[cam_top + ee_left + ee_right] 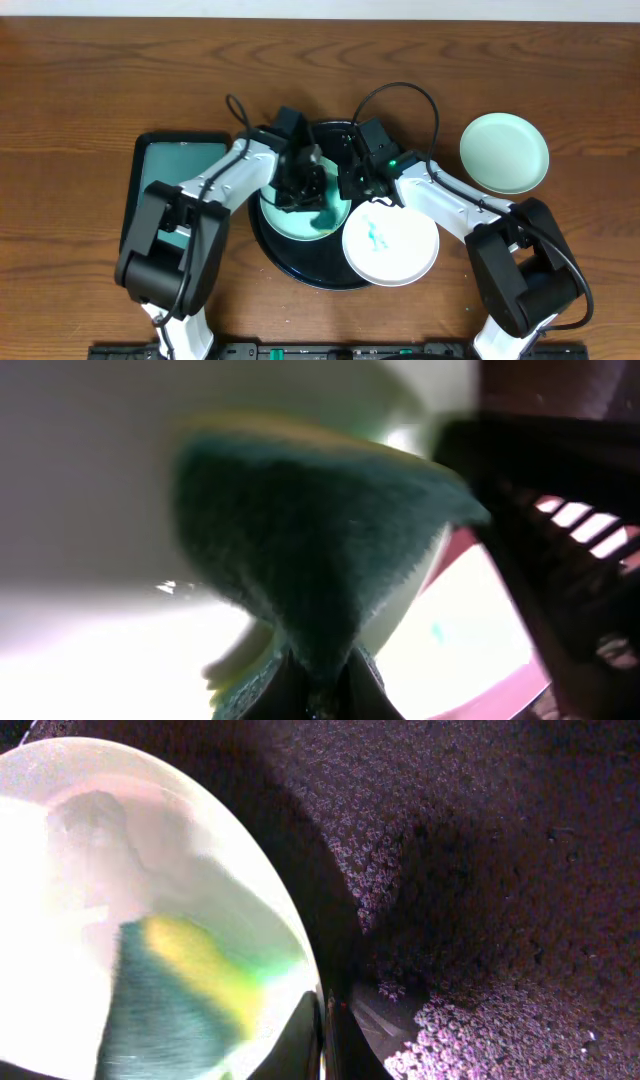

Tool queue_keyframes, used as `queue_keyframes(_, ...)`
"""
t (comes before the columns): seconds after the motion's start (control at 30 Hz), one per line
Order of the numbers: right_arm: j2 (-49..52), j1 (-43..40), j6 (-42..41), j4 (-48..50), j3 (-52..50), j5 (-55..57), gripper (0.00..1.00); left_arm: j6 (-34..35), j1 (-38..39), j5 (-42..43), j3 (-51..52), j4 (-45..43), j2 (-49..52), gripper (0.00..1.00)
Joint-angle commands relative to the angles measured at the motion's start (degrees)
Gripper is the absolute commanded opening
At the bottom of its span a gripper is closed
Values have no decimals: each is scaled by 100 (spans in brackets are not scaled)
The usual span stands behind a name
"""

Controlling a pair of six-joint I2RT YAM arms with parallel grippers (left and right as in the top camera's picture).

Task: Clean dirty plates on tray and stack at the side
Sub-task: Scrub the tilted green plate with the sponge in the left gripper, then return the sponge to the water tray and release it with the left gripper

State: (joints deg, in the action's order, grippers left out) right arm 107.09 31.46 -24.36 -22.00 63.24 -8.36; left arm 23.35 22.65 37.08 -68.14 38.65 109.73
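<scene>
Table: brown wood, black tray on it;
left gripper: pinching sponge against mint plate;
right gripper: clamped on that plate's rim

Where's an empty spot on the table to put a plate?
Bare wood runs along the far edge of the table, left of the teal tray, and right of the side mint plate. The black tray is crowded: the left arm and right arm meet there over another mint plate, with the white plate overlapping its rim.
</scene>
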Motion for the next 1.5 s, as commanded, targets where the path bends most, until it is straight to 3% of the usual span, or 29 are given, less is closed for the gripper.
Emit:
queue_keyframes(0.0, -90, 87, -48, 33, 7, -216, 2, 229, -258, -723, 4, 361, -544, 8)
queue_keyframes(0.4, -90, 87, -48, 35, 7, -216, 2, 479, -1222, -3536, -28, 1665, -2164, 7)
queue_keyframes(0.7, -90, 90, -46, 35, 7, -216, 2, -94, -2747, -3799, -24, 1672, -1801, 7)
queue_keyframes(1.0, -90, 87, -46, 28, 7, -219, 1, -68, -3126, -3755, -24, 1429, -953, 8)
queue_keyframes(1.07, -90, 90, -46, 17, 7, -219, 2, 55, -3126, -3753, -24, 1421, -778, 15)
queue_keyframes(1.2, -90, 87, -44, -9, 7, -219, 1, 72, -3126, -3563, -24, 1469, -793, 46)
queue_keyframes(1.37, -90, 87, -39, 39, 7, -216, 1, 66, -3110, -3453, -24, 1746, -1375, 55)
queue_keyframes(1.4, -90, 87, -39, 46, 7, -216, 6, 68, -3095, -3453, -24, 1825, -1526, 56)
queue_keyframes(1.47, -90, 87, -39, 79, 7, -214, 36, 68, -3051, -3451, -24, 1996, -1816, 63)
